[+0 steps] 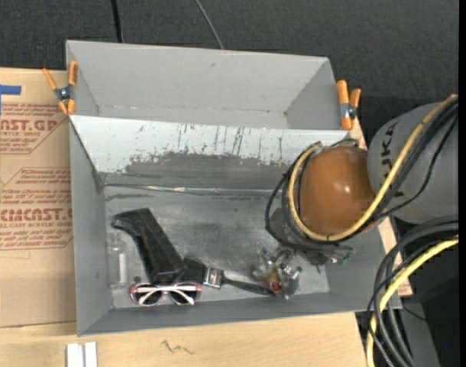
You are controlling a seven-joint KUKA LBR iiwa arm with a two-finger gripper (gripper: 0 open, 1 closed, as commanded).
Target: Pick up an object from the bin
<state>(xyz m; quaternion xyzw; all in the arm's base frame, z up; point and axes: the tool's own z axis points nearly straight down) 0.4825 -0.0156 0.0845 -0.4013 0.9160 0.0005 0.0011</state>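
1. Pincer (279,275): low at the bin floor, approx 4 o'clock of the bin (195,90), under the orange cover (332,189) on the wrist. You can't tell from this view whether it's open or closed, and nothing shows as gripped.
2. Nearest thing: thin black paintbrush handle, lying flat just at 9 o'clock of the pincer, its right end at or under the tool. Contact unclear.
3. Further out at 9 o'clock: small metal ferrule (211,277) at the brush handle's left end, then white-framed sunglasses (166,293) along the front wall.
4. At 10 o'clock: black handle-shaped tool (150,243) lying slantwise, w/ a clear vial (118,264) beside it by the left wall.
5. Step, as I judge it: end of approach, at grasp height, pick not yet made.
6. Next move calls for: close on the brush handle's end, check it's seated, then lift straight up. The handle is thin and flat on the floor, so it may slip.
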